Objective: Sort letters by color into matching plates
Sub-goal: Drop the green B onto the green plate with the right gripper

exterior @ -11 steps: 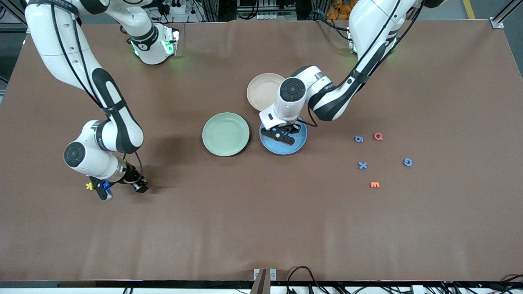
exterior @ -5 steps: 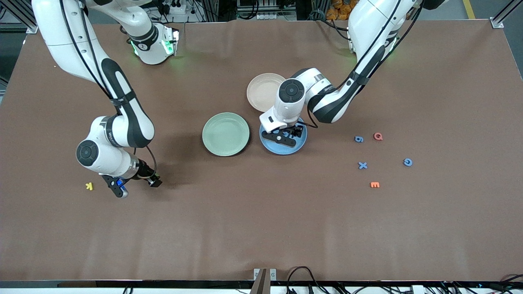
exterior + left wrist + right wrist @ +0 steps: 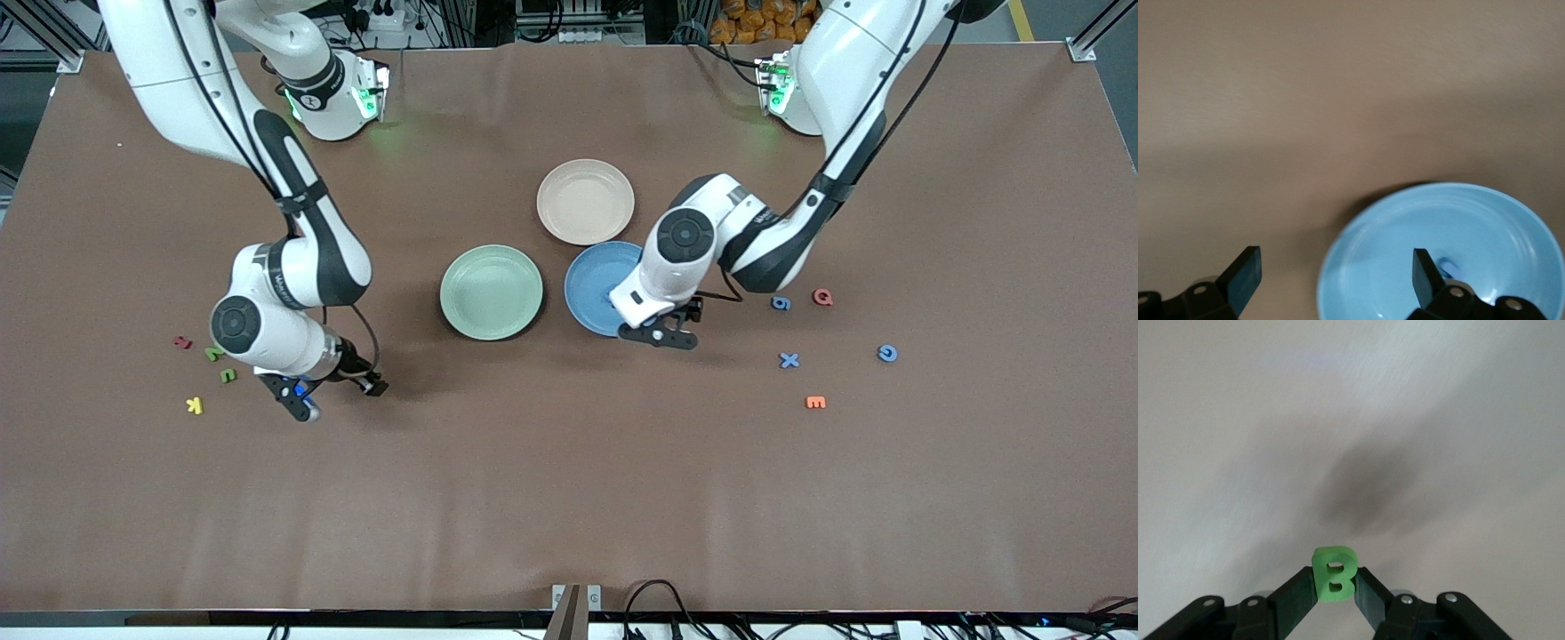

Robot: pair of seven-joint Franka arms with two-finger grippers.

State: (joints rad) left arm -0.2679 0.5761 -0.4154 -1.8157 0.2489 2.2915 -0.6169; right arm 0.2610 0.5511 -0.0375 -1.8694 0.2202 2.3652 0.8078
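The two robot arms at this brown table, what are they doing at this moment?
They are sorting small foam letters by colour into round plates. The right gripper is shut on a green foam letter B, above bare table toward the right arm's end, not yet over the pale green plate. The left gripper is open above the table at the edge of the blue plate, where one small blue piece already lies. Three blue letters still lie on the table toward the left arm's end.

The left gripper (image 3: 1331, 280), fingers spread wide, hangs over the blue plate's (image 3: 1405, 233) rim and bare table (image 3: 1305, 100).
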